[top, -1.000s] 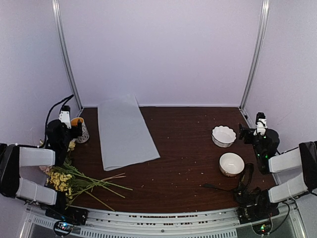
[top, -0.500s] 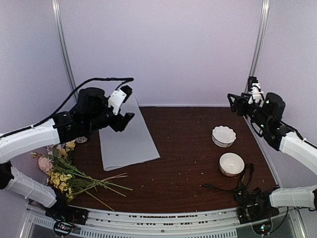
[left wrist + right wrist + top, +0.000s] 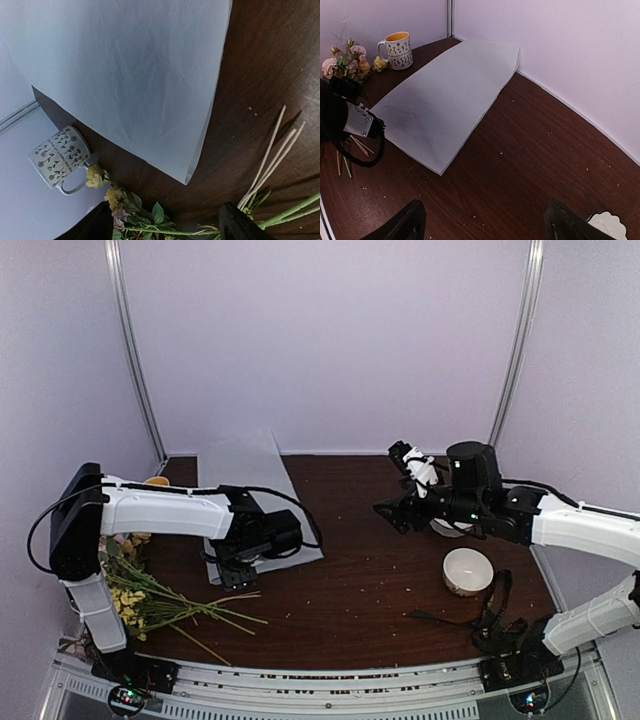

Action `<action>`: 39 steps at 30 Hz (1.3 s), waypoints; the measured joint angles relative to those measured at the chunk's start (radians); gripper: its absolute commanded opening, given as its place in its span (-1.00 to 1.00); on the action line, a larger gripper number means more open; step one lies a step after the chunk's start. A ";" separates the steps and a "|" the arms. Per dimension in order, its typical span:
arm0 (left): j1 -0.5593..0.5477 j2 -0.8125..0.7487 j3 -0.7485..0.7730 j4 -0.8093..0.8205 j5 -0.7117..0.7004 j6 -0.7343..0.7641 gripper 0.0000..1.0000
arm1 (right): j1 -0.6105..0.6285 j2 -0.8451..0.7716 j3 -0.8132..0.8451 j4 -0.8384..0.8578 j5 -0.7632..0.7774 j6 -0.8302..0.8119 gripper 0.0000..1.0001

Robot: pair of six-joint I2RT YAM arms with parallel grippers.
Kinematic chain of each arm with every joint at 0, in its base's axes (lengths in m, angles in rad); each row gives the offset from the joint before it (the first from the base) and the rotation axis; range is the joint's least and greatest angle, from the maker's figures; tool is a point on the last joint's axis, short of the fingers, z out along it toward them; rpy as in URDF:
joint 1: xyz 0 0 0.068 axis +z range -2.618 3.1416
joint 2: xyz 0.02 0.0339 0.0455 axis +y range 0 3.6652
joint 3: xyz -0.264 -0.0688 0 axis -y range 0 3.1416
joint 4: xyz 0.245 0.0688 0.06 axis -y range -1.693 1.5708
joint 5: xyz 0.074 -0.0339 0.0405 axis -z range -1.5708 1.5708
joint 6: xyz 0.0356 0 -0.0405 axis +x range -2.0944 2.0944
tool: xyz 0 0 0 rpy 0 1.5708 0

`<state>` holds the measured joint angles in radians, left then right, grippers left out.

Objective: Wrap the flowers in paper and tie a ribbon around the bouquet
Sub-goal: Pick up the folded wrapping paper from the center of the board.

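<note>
The paper (image 3: 243, 485) lies flat at the back left of the table, also seen in the left wrist view (image 3: 125, 75) and the right wrist view (image 3: 445, 100). The flowers (image 3: 150, 605) lie at the front left, stems pointing right. My left gripper (image 3: 233, 572) hovers open just past the paper's near corner, with blooms and stems (image 3: 130, 207) below its empty jaws (image 3: 162, 227). My right gripper (image 3: 396, 514) is open over bare wood at mid-table (image 3: 482, 225), right of the paper. A narrow black ribbon (image 3: 432, 617) lies at the front right. No wrapped bouquet shows.
A patterned mug (image 3: 397, 50) stands at the back left beside the paper (image 3: 57, 157). A white bowl (image 3: 466, 570) sits at the right, and a scalloped one (image 3: 607, 225) is partly behind my right arm. The walls of the enclosure are close on three sides.
Both arms came down from raised poses. The left one swung forward to the paper's near corner by the flowers. The right one swung left toward mid-table.
</note>
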<state>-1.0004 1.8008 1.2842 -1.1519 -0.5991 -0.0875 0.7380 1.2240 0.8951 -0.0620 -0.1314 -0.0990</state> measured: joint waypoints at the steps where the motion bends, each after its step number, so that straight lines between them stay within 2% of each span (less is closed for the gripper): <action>1: 0.005 0.014 -0.004 -0.015 -0.010 -0.002 0.45 | 0.006 0.008 0.000 -0.010 0.002 -0.004 0.67; 10: 0.080 0.079 -0.105 0.010 0.009 0.002 0.52 | 0.018 0.011 -0.001 -0.031 0.034 -0.017 0.70; 18: 0.092 0.108 -0.116 0.117 -0.038 0.007 0.12 | 0.018 0.008 -0.003 -0.024 0.055 -0.026 0.70; 27: 0.129 0.122 -0.121 0.241 -0.088 0.043 0.05 | 0.019 0.008 -0.003 -0.024 0.057 -0.025 0.71; 28: 0.130 0.129 -0.124 0.251 -0.089 0.051 -0.01 | 0.019 0.008 -0.003 -0.024 0.058 -0.025 0.71; 31: 0.130 0.135 -0.132 0.265 -0.117 0.066 -0.35 | 0.019 0.008 -0.003 -0.024 0.060 -0.025 0.71; 32: 0.130 0.137 -0.134 0.274 -0.120 0.071 -0.49 | 0.019 0.008 -0.003 -0.024 0.060 -0.025 0.71; 34: 0.130 0.145 -0.135 0.296 -0.127 0.076 -0.92 | 0.019 0.008 -0.003 -0.024 0.060 -0.025 0.71; 35: 0.130 0.145 -0.135 0.306 -0.131 0.069 -1.00 | 0.019 0.008 -0.003 -0.024 0.060 -0.024 0.71; 39: 0.130 0.135 -0.144 0.354 -0.161 0.063 -1.00 | 0.020 0.008 -0.003 -0.024 0.066 -0.016 0.72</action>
<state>-0.8703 1.9358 1.1400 -0.7975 -0.7601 -0.0246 0.7582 1.2316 0.8921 -0.0860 -0.0658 -0.1146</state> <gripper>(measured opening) 0.009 0.854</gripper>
